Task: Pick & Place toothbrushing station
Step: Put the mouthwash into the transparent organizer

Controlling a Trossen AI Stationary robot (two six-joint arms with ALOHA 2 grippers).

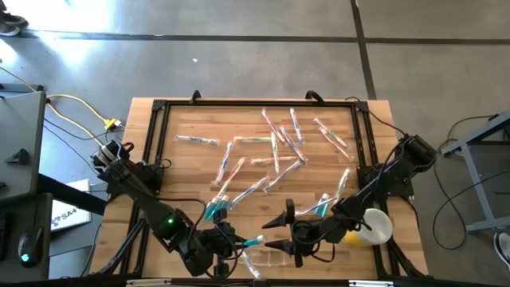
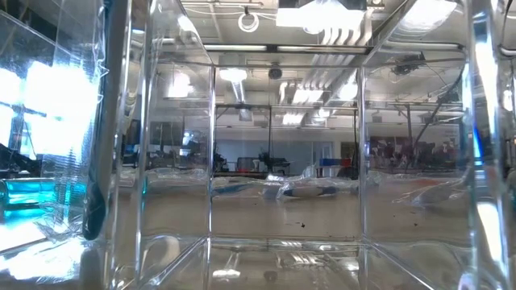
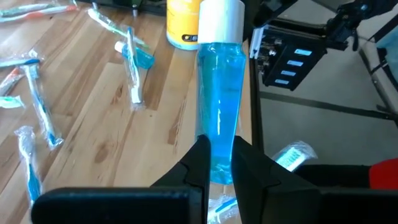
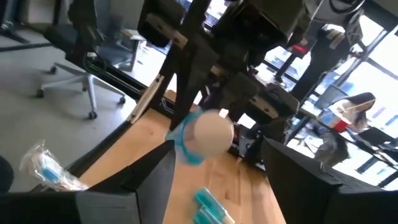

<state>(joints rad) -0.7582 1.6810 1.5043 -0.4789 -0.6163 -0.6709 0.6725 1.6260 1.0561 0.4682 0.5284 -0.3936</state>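
Bench (image 1: 183,119): wooden top with a black frame along its edges, seen from above.

Left gripper (image 1: 239,241): at about 6 o'clock on the bench, near the front edge. Clenched on a blue tube (image 3: 219,112) with a white cap; in the left wrist view the two dark fingers (image 3: 196,165) pinch the tube's lower end, and the cap points away from the wrist.

Right gripper (image 1: 280,226): just to the 3 o'clock side of the left gripper, also near the front edge. Released; its fingers stand wide apart and hold nothing. In the right wrist view the tube's white cap shows between the spread fingers, without touching them.

Clear organiser (image 1: 271,259): transparent compartmented box at the front edge, 6 o'clock, just below both grippers. Its walls fill the low view.

Yellow bottle (image 1: 368,227): white-capped, at about 4 o'clock, standing beside the right arm.

Wrapped toothbrushes (image 1: 275,147): many, in clear sleeves, scattered loose from the centre to about 1 o'clock; one pair (image 3: 134,62) lies near the yellow bottle.
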